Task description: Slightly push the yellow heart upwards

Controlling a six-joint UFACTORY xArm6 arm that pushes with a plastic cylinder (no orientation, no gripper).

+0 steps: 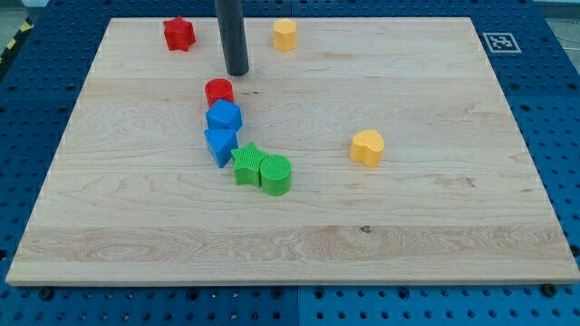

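The yellow heart (367,148) lies right of centre, well apart from the green blocks (263,170) at lower centre. Nothing is held by my tip (237,71), placed at upper centre just above the red cylinder (218,91). That cluster could be scattered if the approach is cut straight across.

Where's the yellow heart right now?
The yellow heart sits alone right of centre, right of the green blocks; my tip is far off, upper left.
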